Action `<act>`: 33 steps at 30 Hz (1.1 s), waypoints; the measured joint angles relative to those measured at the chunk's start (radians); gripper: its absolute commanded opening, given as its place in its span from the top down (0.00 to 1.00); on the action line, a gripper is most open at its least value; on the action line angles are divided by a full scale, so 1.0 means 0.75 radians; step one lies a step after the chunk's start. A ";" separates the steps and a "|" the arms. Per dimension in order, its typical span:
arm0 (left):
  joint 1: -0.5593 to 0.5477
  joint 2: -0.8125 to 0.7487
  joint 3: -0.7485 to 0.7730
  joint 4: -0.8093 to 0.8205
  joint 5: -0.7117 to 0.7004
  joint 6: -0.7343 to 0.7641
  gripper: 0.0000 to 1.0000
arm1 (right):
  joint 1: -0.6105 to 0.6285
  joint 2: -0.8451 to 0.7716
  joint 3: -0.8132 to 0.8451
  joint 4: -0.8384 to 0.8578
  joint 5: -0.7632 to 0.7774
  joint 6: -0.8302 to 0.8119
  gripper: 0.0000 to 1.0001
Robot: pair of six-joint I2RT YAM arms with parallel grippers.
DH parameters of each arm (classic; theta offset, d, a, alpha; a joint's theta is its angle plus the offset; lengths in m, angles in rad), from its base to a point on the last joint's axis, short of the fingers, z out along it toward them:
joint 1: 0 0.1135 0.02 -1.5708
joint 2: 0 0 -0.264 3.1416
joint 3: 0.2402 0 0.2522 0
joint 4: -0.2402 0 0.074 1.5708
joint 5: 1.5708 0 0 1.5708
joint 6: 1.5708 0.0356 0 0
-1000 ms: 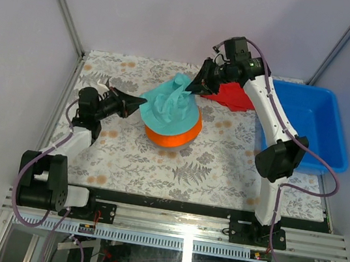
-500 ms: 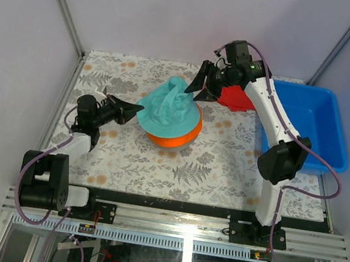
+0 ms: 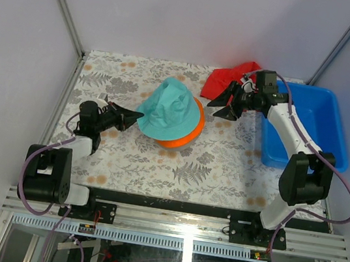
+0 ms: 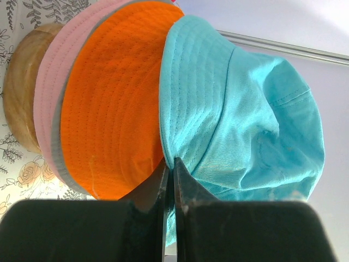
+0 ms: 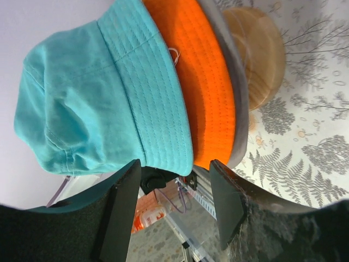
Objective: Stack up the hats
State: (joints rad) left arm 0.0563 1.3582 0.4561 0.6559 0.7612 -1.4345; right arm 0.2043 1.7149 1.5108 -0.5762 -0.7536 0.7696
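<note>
teal hat tops the stack, left gripper at its brim

the teal hat (image 3: 169, 104) sits on the orange hat (image 3: 187, 136) in the middle of the surface (image 3: 222, 168); the left wrist view shows the pink hat (image 4: 46, 103) and the grey hat (image 4: 59, 164) as brims beneath them, all over a wooden stand (image 4: 19, 93); the left gripper (image 3: 139, 116) is narrow, pinching the edge of the teal brim; the right gripper (image 3: 212, 109) is spread wide and holds nothing, just right of the stack, near a red cloth (image 3: 225, 80)

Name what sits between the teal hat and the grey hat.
The orange hat, between teal hat and grey hat; right wrist view shows it.
</note>
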 measured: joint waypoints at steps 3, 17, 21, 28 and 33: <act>0.002 0.001 0.000 0.002 0.001 0.000 1.00 | 0.011 -0.014 -0.107 0.150 -0.070 0.058 0.40; 0.003 0.000 0.005 -0.001 0.002 0.000 1.00 | 0.054 0.008 -0.211 0.475 -0.174 0.195 0.41; 0.003 0.000 0.005 -0.001 0.002 0.000 1.00 | 0.084 0.050 -0.239 0.508 -0.173 0.205 0.41; 0.003 0.000 0.005 -0.001 0.002 0.000 1.00 | 0.093 0.070 -0.283 0.543 -0.174 0.223 0.44; 0.003 0.000 0.005 -0.001 0.002 0.000 1.00 | 0.093 0.070 -0.323 0.627 -0.187 0.283 0.49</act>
State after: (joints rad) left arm 0.0582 1.3582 0.4599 0.6552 0.7624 -1.4345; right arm 0.2741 1.7672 1.2682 -0.1062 -0.8940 0.9817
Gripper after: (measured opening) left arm 0.009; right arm 0.538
